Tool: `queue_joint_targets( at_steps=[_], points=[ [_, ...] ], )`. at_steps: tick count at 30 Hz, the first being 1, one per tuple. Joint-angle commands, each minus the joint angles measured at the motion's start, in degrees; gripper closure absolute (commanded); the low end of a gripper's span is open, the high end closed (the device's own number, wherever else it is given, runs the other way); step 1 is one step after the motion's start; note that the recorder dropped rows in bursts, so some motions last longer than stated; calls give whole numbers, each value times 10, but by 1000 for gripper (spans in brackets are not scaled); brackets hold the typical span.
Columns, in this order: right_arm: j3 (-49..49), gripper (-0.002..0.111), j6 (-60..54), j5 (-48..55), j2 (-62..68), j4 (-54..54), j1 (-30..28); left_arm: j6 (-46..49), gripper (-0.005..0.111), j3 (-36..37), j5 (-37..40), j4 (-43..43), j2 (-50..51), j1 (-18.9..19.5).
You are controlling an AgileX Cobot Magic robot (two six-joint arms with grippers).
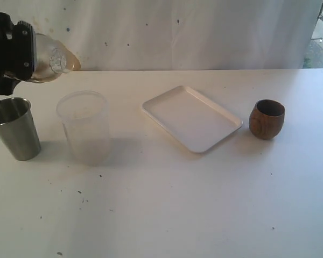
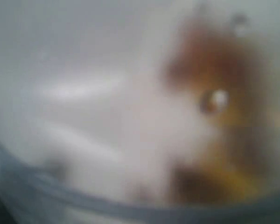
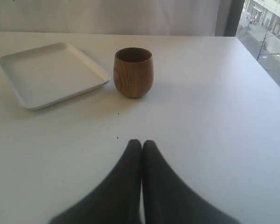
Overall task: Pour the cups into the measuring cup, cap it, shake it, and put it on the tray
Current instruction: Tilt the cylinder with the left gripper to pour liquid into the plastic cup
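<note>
Left fingers (image 1: 25,51): upper left of frame, spread wide and clamped round a clear cup (image 1: 53,60), which is tipped on its side with something brownish inside.
Right fingers (image 3: 137,146): pressed together, holding nothing, over the surface (image 1: 177,204).
Steel tumbler (image 1: 15,128): left edge, upright, with the frosted cup (image 1: 84,127) just beside it.
Tray (image 1: 191,118): centre of frame.
Wooden cup (image 1: 267,119): upright, right of the tray.

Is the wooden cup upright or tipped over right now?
Upright: the wooden cup stands on its base beside the tray, mouth up.
</note>
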Motion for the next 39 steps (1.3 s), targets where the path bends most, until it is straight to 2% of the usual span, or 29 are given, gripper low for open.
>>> queue_joint_targets(
  at_steps=[1,18,25,33,39],
  points=[
    [1,108,-1,-5,-4,0,3,2,107,-9,-19,28,-6,1],
    [1,108,-1,-5,-4,0,3,11,107,-9,-3,129,-6,1],
    [1,108,-1,-5,-4,-2,3,13,107,-9,12,136,-6,1],
    [1,108,-1,-5,-4,-2,3,4,107,-22,42,135,12,17],
    [1,108,-1,-5,-4,-2,3,-5,107,-27,-21,135,9,16]
  ],
)
